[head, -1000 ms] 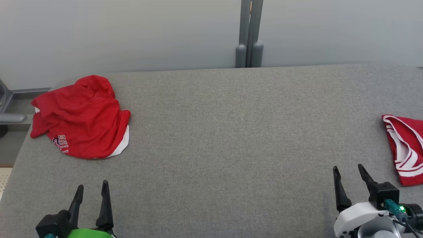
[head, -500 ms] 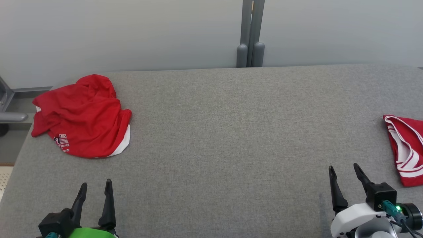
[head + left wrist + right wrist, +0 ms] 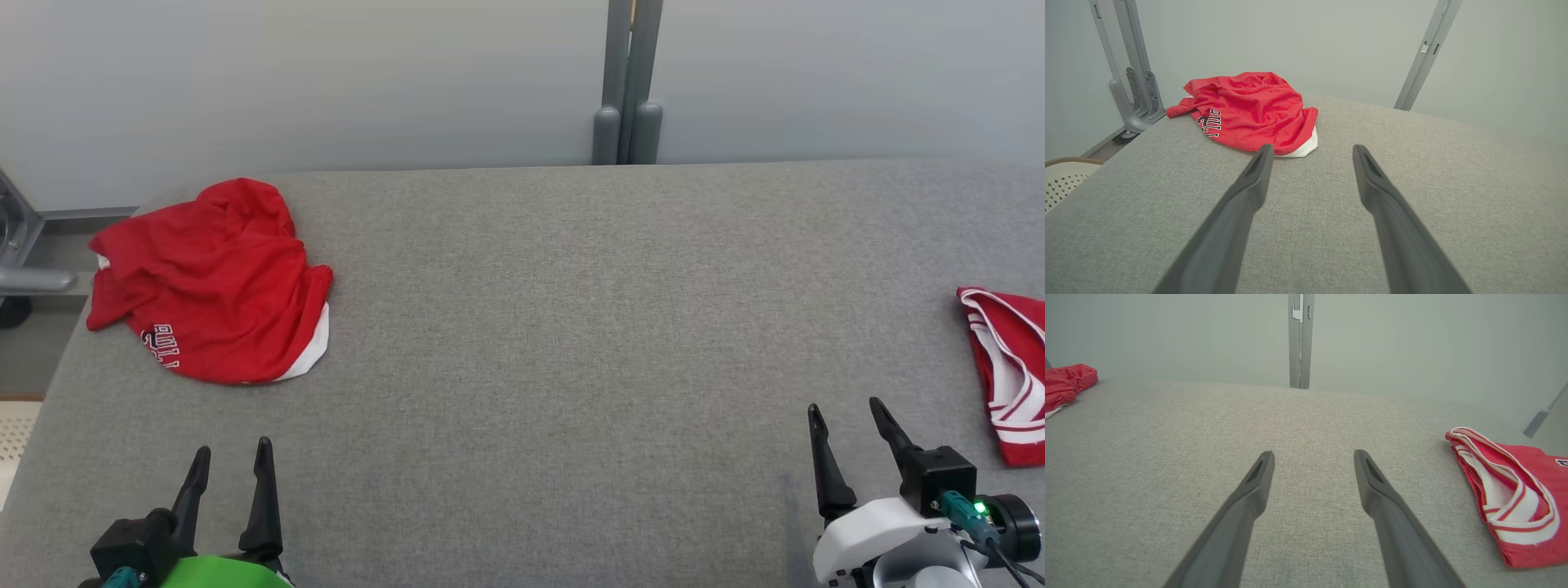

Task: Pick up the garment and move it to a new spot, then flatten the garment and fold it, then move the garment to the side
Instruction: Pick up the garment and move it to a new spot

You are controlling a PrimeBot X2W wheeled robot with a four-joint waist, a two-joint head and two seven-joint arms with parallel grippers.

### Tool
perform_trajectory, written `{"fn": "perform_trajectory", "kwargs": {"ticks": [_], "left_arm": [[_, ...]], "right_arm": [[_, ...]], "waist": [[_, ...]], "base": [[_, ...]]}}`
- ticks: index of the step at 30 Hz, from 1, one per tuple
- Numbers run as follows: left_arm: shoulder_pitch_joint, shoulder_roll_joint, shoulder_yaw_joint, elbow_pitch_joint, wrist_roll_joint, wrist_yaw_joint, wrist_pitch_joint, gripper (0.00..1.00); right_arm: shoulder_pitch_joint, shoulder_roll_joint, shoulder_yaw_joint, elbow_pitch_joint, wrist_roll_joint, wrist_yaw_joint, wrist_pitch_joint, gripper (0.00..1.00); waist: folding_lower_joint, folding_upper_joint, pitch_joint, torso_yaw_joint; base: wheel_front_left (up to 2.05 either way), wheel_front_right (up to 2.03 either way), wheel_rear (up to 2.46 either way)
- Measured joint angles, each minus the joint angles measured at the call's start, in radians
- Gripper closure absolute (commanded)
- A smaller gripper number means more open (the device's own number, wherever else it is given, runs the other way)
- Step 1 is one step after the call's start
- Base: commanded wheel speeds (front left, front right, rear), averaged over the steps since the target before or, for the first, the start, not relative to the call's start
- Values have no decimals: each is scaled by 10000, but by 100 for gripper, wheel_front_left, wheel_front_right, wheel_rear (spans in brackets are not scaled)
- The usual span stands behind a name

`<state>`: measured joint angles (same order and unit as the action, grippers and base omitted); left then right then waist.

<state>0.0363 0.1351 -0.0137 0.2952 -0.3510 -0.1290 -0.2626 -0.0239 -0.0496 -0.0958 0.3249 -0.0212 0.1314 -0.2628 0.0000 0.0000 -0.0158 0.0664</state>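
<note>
Crumpled red sports jersey (image 3: 208, 282) with a white hem and dark lettering lies heaped at ten o'clock on the grey woven-fabric tabletop (image 3: 571, 327), near the far left corner and well apart from both tools. We judge this the garment to pick up, since a second red jersey with white striped trim (image 3: 1004, 376), at three o'clock by the right edge, is folded flat and looks set aside. Our left gripper (image 3: 233, 447) hangs at seven o'clock, its two long dark fingers spread and empty, aimed toward the heap; in the left wrist view the heap sits beyond the fingertips at eleven o'clock. Our right gripper (image 3: 844, 404), at five o'clock, is likewise spread and pinches nothing. The cloth looks soft, limp and loosely bunched, so we expect it to sag when lifted; the table's coarse weave should give some grip for smoothing.
</note>
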Motion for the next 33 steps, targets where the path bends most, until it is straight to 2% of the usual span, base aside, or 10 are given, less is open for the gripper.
{"fn": "perform_trajectory", "kwargs": {"ticks": [12, 19, 25, 29, 33], "left_arm": [[-217, 163, 113, 52, 19, -2, -2, 0], [-63, 397, 460, 46, 44, -2, -2, 0], [73, 445, 627, -31, 71, 0, -2, 0], [112, 445, 694, -52, 88, -2, -2, 0], [122, 430, 654, -104, 88, -2, -2, 0]], "right_arm": [[-491, 0, 780, 111, 105, 0, 0, 0], [-771, 10, 1354, 332, 397, 0, 0, 0], [-802, 10, 1429, 447, 493, 0, 0, 0], [-802, 10, 1476, 476, 545, 0, 0, 0], [-805, 13, 1444, 458, 525, 0, 0, 0]], "waist": [[0, 0, -111, 1280], [0, -1, -262, 2485], [0, 0, -422, 3332], [0, 0, -538, 3624], [1, 0, -526, 3572]], "base": [[0, 0, 0], [0, 0, 0], [0, 0, 0], [0, 0, 0], [0, 0, 0]]}}
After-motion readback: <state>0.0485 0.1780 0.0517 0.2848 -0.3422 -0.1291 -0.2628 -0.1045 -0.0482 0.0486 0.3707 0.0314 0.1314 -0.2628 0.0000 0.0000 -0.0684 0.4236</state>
